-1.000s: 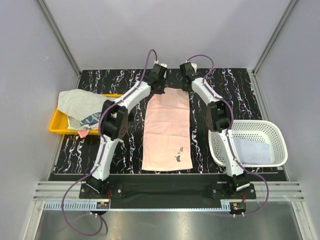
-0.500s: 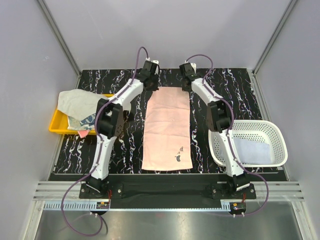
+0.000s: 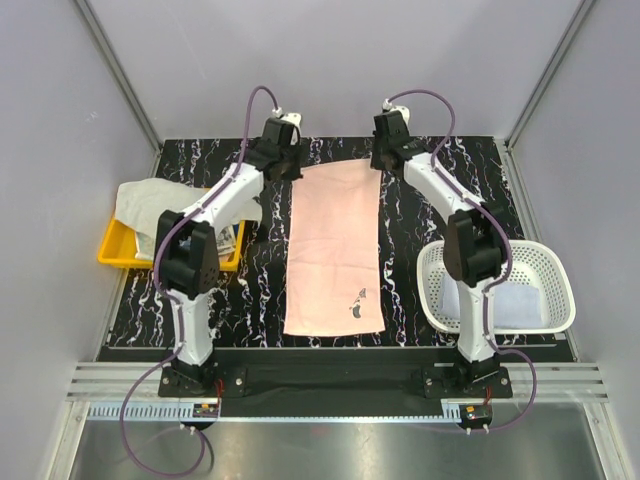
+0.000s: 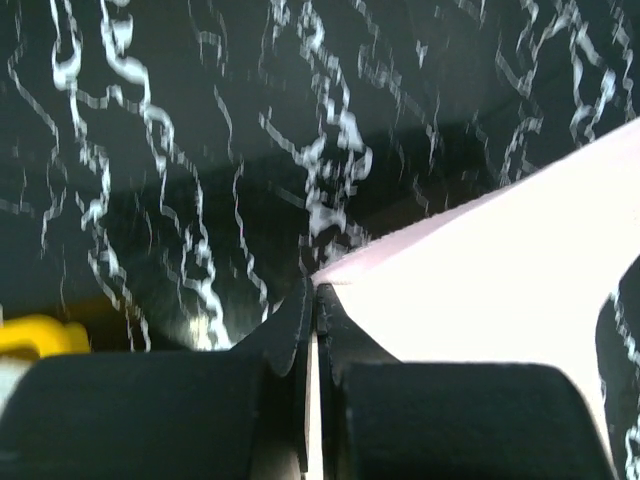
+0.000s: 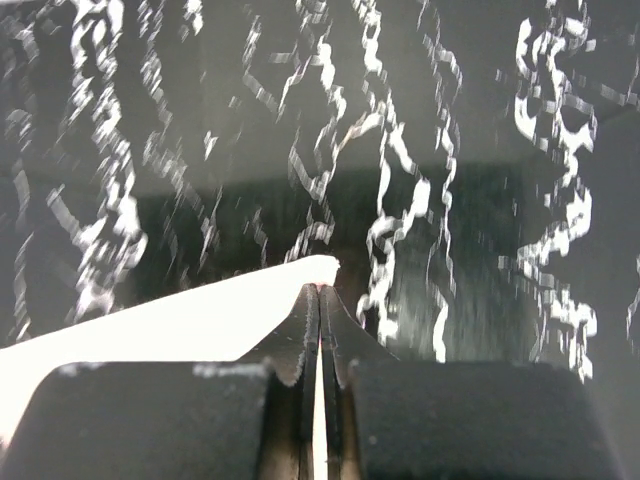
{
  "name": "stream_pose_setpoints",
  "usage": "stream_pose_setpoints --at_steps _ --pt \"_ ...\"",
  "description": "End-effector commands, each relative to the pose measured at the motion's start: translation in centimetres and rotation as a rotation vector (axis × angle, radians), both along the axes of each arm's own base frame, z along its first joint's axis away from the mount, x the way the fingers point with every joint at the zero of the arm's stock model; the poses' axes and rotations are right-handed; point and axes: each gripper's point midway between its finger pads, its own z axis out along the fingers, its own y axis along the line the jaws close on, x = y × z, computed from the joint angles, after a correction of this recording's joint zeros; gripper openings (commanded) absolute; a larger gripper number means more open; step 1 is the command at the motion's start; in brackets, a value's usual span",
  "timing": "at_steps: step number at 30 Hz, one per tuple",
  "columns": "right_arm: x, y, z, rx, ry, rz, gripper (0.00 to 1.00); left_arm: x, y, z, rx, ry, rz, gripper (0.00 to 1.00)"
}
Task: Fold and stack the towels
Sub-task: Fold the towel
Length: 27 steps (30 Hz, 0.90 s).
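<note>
Right tool: jaws were partly apart a second ago, now pressed together on the far right corner of the pink towel. Left tool: clamped on the far left corner, same as a second ago. Both arms have swung outward from the middle, and the left elbow is now over the tray. The towel's far edge sits further back and looks pulled straight between the two tools. The rest of the towel lies flat down the middle of the worktop, with a small dark print near its near right corner.

Reading: both far corners are secured, so the first fold, far edge to near edge, looks ready to begin. No fold made yet.

Count:
- Tools: 2.
- Towels spread flat: 1.
- Heap of towels in the yellow tray, left: whitish one on top, number beneath cannot be told.
- White basket, right: 1, holding 1 pale towel.
</note>
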Motion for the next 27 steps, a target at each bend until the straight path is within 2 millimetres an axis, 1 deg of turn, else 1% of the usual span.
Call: stream_pose_setpoints --at_steps 1,2,3,4,5,6,7,8,9,11,12,13,14,15,16,17,18,19,20,22,23,27 --pt "-2.4 1.6 2.9 0.079 -0.049 0.022 0.00 -1.0 1.0 2.0 -0.005 -0.078 0.033 0.00" --pt "-3.1 1.8 2.6 0.082 -0.040 0.027 0.00 -2.2 1.3 -0.1 0.009 -0.037 0.037 0.00" --pt "-4.7 1.8 2.1 0.094 -0.019 0.031 0.00 -2.8 1.1 0.9 -0.007 -0.054 0.037 0.00" --pt "-5.4 2.0 2.0 0.106 -0.018 0.037 0.00 -3.7 1.0 0.4 -0.018 -0.036 0.038 0.00" --pt "-6.2 2.0 1.6 0.112 -0.005 0.036 0.00 -4.9 1.1 -0.8 -0.013 -0.008 0.038 0.00" --pt "-7.9 1.9 1.0 0.136 0.021 0.032 0.00 -5.9 0.8 -0.3 -0.025 -0.015 0.034 0.00" --pt "-8.5 2.0 0.8 0.152 0.024 0.035 0.00 -6.6 0.8 -0.2 -0.043 -0.012 0.045 0.00" --pt "-10.1 2.0 -1.0 0.149 0.066 0.036 0.00 -7.3 0.7 -0.3 -0.055 -0.009 0.043 0.00" --pt "-11.0 2.2 -0.3 0.172 0.059 0.035 0.00 -8.6 0.5 -0.5 -0.059 -0.007 0.035 0.00" --pt "-12.6 2.4 -1.0 0.177 0.080 0.044 0.00 -9.9 0.8 -1.0 -0.052 0.014 0.054 0.00" --pt "-14.0 2.2 -1.6 0.183 0.099 0.041 0.00 -11.2 0.6 -1.9 -0.042 0.041 0.044 0.00" --pt "-14.7 2.1 -1.8 0.186 0.107 0.044 0.00 -12.0 0.4 -1.5 -0.050 0.038 0.032 0.00" --pt "-16.0 2.0 -2.3 0.192 0.126 0.044 0.00 -13.0 -0.1 -1.6 -0.044 0.042 0.017 0.00" --pt "-16.6 2.0 -2.5 0.199 0.133 0.048 0.00 -13.5 0.2 -1.9 -0.025 0.042 0.032 0.00" --pt "-17.2 2.0 -2.6 0.203 0.141 0.051 0.00 -14.3 0.4 -2.7 -0.013 0.060 0.036 0.00" --pt "-18.4 1.9 -2.9 0.207 0.150 0.053 0.00 -14.9 0.5 -2.5 -0.010 0.060 0.038 0.00" --pt "-18.9 1.9 -3.0 0.212 0.155 0.055 0.00 -15.7 0.3 -2.9 0.004 0.075 0.030 0.00" --pt "-19.5 2.2 -3.0 0.215 0.157 0.065 0.00 -16.3 0.7 -3.4 0.020 0.085 0.046 0.00" --pt "-20.3 2.1 -3.0 0.215 0.159 0.070 0.00 -16.8 0.8 -3.1 0.021 0.082 0.053 0.00" --pt "-21.3 2.1 -3.0 0.212 0.163 0.072 0.00 -18.2 0.9 -3.7 0.047 0.098 0.051 0.00" --pt "-22.0 2.0 -2.9 0.215 0.162 0.077 0.00 -18.8 1.1 -3.3 0.051 0.096 0.051 0.00" --pt "-24.1 1.7 -2.6 0.222 0.172 0.094 0.00 -20.8 1.2 -3.4 0.080 0.101 0.047 0.00"
